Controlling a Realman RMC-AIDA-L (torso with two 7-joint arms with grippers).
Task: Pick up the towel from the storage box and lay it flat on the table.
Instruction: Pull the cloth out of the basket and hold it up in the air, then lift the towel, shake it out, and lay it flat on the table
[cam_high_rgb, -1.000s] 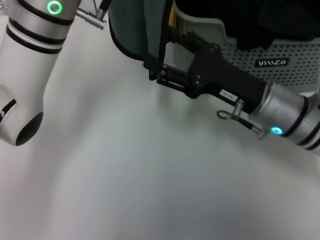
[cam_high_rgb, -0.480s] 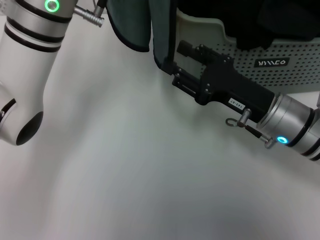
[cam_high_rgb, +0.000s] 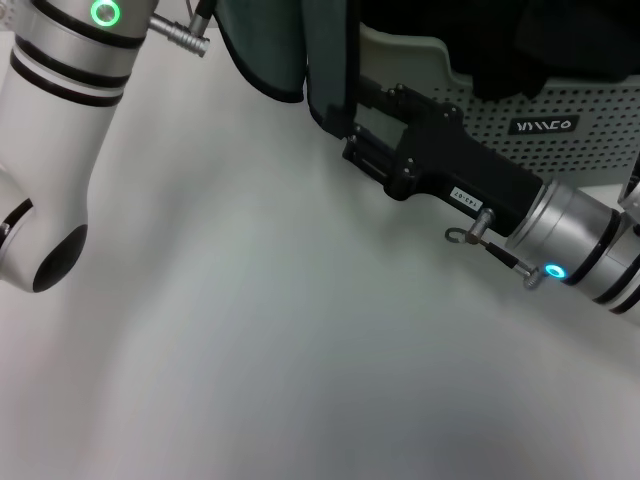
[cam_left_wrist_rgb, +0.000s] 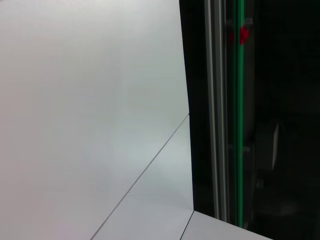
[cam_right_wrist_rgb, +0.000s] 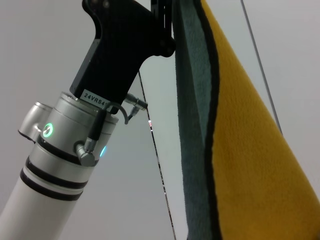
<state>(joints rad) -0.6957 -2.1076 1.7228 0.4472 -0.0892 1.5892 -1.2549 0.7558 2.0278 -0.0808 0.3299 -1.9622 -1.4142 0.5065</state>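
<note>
— Where's your dark green and yellow towel (cam_high_rgb: 322, 60) with the black stitched edging?

— Hanging in folds above the broad white table (cam_high_rgb: 260, 340), just beside the pale grey-green perforated storage box (cam_high_rgb: 560, 125).

— And your right pincer (cam_high_rgb: 352, 125)?

— It reaches in at the towel's lower edge, by the box's front corner; it is still closing and does not grip yet.

— Your left pincer (cam_right_wrist_rgb: 167, 20)?

— The right wrist view shows it up against the towel's top edge, closed on the cloth.

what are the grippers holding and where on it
Only the left gripper grips the dark green and yellow towel by its black-stitched edge, near the top; the right gripper, lower down, is still closing.
</note>
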